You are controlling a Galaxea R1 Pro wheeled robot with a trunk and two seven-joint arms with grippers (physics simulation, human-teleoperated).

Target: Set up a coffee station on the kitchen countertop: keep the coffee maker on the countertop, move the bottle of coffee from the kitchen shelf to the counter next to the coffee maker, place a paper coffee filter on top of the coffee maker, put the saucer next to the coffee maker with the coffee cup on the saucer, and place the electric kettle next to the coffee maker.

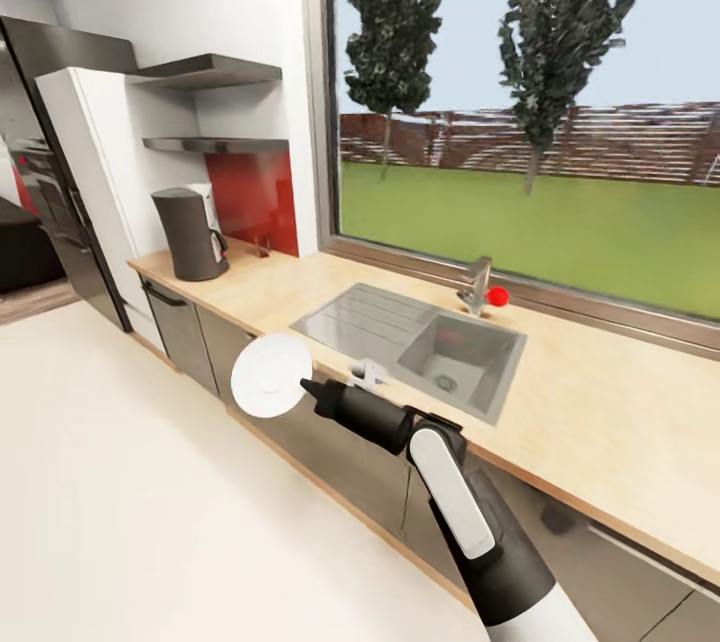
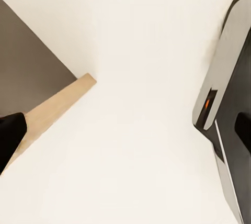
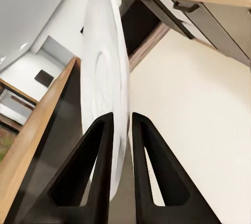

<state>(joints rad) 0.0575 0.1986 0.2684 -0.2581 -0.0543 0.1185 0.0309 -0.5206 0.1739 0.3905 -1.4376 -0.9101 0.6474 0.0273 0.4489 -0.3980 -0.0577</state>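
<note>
Right tool (image 3: 121, 156): clenched on saucer (image 3: 104, 72) rim, plate edge-on, off table (image 1: 600, 402) front by sink; I judge it stiff, light, slippery, chip-prone; rim pinch risks swivel; coffee maker (image 1: 190, 234) far along table; left tool: cannot tell.

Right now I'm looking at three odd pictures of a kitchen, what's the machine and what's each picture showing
It is a simulated two-armed wheeled robot. The big picture is from its head camera: its right arm reaches out over the floor, and the right gripper holds the saucer, a white plate, by its rim in front of the countertop. The coffee maker stands at the counter's far end, below the kitchen shelf; a sink sits mid-counter. The right wrist camera looks along the jaws, shut on the saucer's edge. The left wrist camera sees pale floor and a cabinet corner.
</note>
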